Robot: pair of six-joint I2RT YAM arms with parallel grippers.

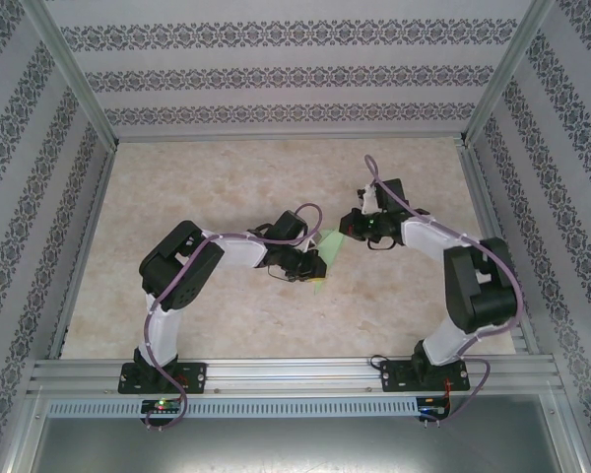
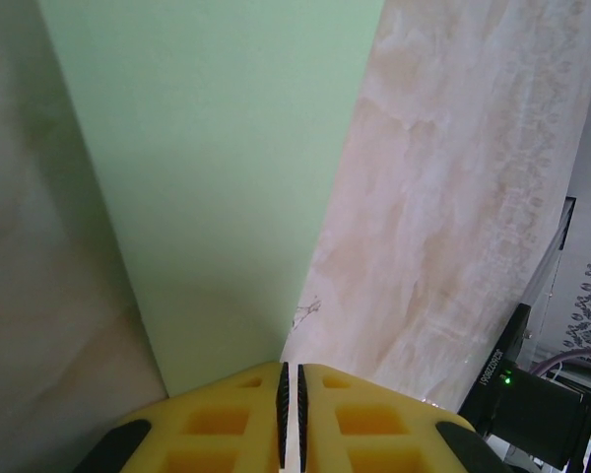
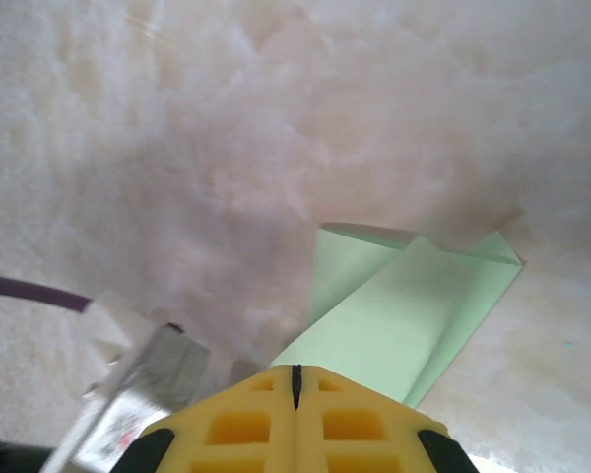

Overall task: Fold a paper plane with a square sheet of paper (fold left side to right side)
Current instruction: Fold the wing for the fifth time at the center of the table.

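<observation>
Green paper, pale and thin, is the sheet of paper [image 1: 331,242]. It sits near the middle of the marbled surface [image 1: 227,177], between your two arms, and it is already partly folded: the right wrist view shows overlapping layers and a pointed corner.

Your left gripper [image 2: 290,369] has its yellow fingers drawn almost together, leaving only a hairline slit. The sheet's long edge runs straight down to that slit. I cannot tell whether the paper is nipped there or only lies against the tips.

Your right gripper [image 3: 295,371] is fully closed, with the near end of the sheet reaching its tips. Again, I cannot tell whether it pinches or presses.

The step in hand looks like carrying the left side across to the right. To do it well, keep the left gripper steady as an anchor and move the right one low and slowly. Line up the free edge with the far edge before you flatten the crease, because thin paper skews and buckles easily.
</observation>
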